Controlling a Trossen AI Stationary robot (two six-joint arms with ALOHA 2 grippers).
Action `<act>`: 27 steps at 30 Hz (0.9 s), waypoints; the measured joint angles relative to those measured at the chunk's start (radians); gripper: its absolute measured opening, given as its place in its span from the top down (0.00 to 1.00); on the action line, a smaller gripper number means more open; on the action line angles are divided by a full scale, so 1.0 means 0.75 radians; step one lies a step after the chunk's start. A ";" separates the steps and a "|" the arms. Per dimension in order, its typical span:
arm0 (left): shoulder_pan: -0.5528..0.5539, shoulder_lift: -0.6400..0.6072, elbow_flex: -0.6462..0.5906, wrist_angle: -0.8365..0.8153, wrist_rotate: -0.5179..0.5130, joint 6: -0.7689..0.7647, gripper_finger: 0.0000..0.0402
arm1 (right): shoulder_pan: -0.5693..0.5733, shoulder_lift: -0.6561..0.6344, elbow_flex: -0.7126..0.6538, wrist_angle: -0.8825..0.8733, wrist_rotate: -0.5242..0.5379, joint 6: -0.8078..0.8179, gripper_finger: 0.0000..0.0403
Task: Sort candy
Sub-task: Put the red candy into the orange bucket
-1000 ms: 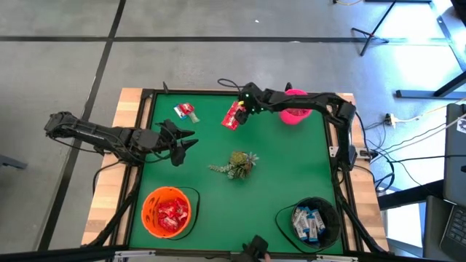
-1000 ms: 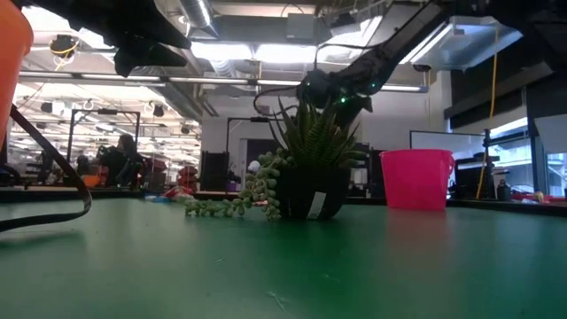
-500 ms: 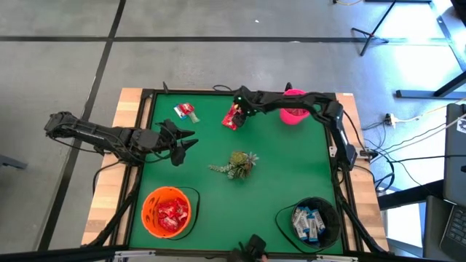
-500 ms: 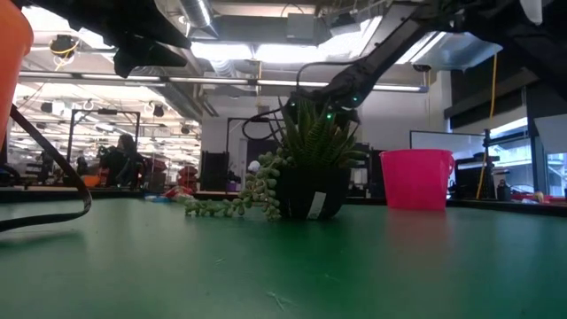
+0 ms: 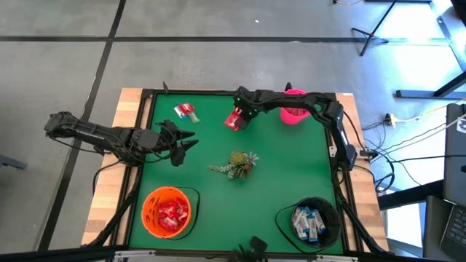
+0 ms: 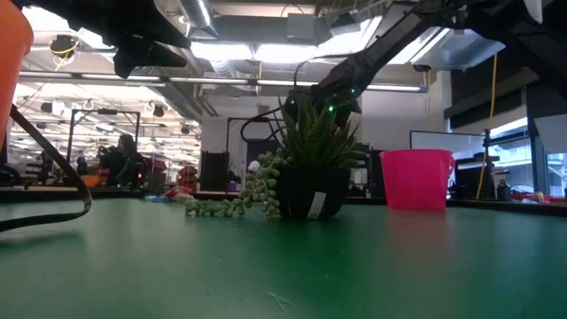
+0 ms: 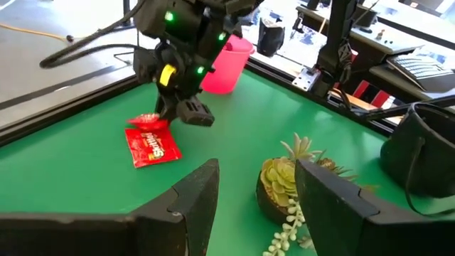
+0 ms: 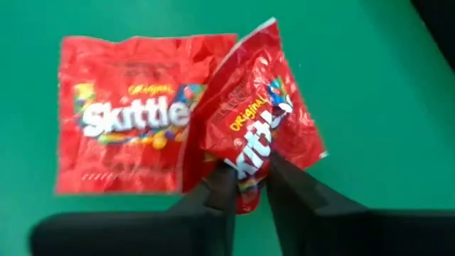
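left gripper [image 5: 186,142]: hovers over the left part of the green table [image 5: 291,175], fingers parted about halfway, nothing between them; in its own wrist view the two dark fingers [image 7: 192,199] frame the scene ahead.

loose candy [image 5: 186,111]: small red and pale wrapped pieces lying on the mat near the far left corner, well apart from both grippers.

orange bowl [image 5: 168,212]: near left corner, holds red packets.

right gripper [image 5: 239,116]: reached across from the right side to the far middle of the table, down at mat level. its fingers [image 8: 220,188] are pinched on the lower edge of one red skittles packet [image 8: 256,135], which stands crumpled and tilted up.

second red skittles packet [image 8: 124,114]: lies flat on the mat, just beside the pinched one and partly overlapped by it; shiny red wrapper, white lettering, "original" in yellow.

plant [image 5: 237,164]: a small potted succulent with a trailing sprig, middle of the table, between the grippers and the near bowls; in the low view it hides the packets.

pink cup [image 5: 295,113]: far right, near the right arm.

black bowl [image 5: 328,207]: near right corner, holds white-and-blue packets [image 5: 307,222].
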 joint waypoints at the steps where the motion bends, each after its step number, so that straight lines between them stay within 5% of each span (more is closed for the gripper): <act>1: 0.000 0.000 0.000 0.000 0.007 0.000 0.55 | 0.001 -0.021 -0.002 -0.015 0.000 -0.001 0.86; 7: -0.001 0.000 0.000 -0.005 0.018 0.000 0.55 | 0.026 -0.185 0.001 -0.049 -0.010 -0.004 0.96; 15: -0.030 0.000 0.000 -0.062 0.018 -0.034 0.56 | 0.136 -0.409 0.001 -0.140 0.001 0.005 0.88; 27: -0.104 0.000 0.000 -0.226 0.016 -0.199 0.55 | 0.459 -0.747 -0.075 -0.286 0.001 0.064 0.92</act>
